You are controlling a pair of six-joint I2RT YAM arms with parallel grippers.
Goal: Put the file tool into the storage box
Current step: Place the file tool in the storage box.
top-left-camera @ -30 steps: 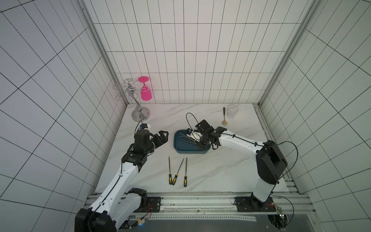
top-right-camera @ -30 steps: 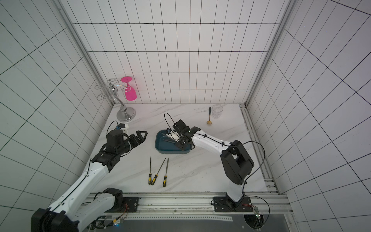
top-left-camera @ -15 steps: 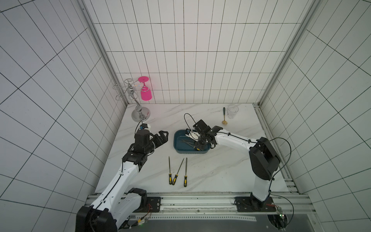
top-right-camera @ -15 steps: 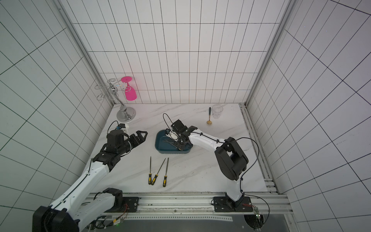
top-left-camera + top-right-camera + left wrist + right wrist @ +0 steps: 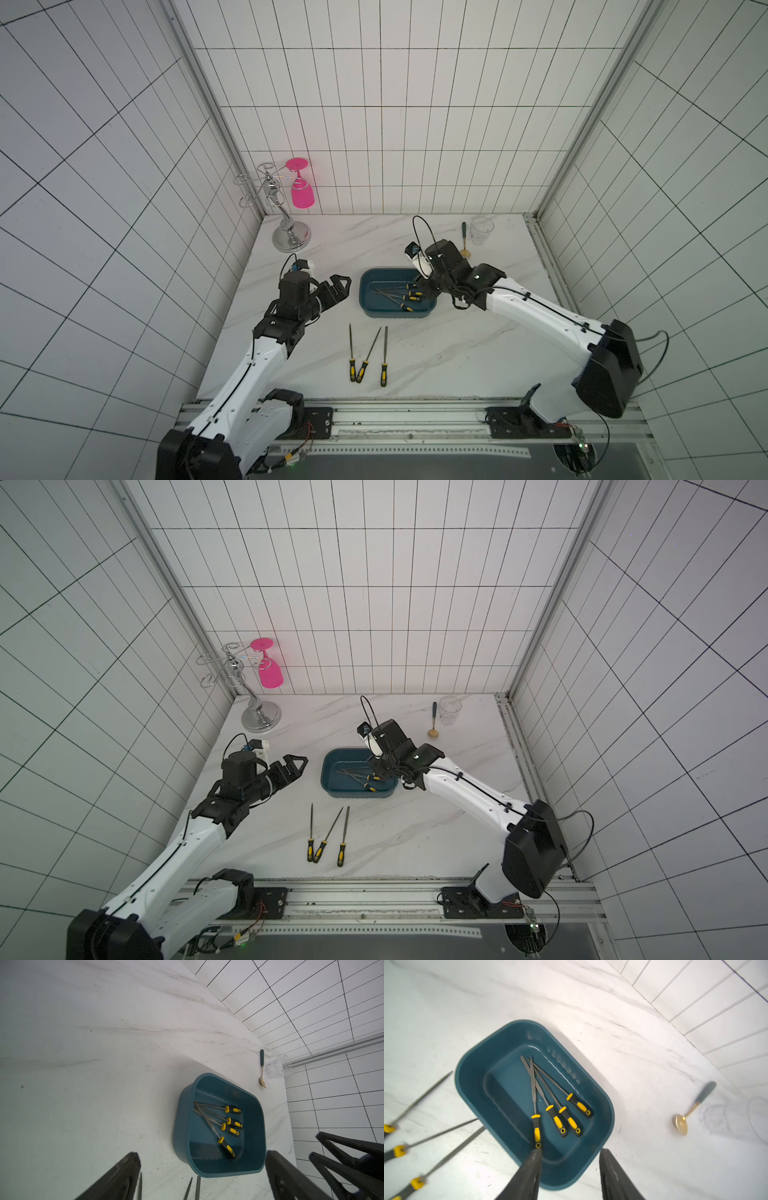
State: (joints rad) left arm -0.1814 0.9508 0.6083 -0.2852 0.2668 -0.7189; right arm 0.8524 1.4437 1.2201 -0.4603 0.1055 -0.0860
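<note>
In the storage box (image 5: 469,1084) lie four files (image 5: 556,1121); three files (image 5: 363,369) wait on the tabletop (image 5: 457,353); the right hand (image 5: 570,1153) hangs over the box, jaws apart, empty; the left hand (image 5: 201,1154) is apart too.

Four yellow-handled files (image 5: 556,1121) lie fanned inside the teal storage box (image 5: 467,1084).
</note>
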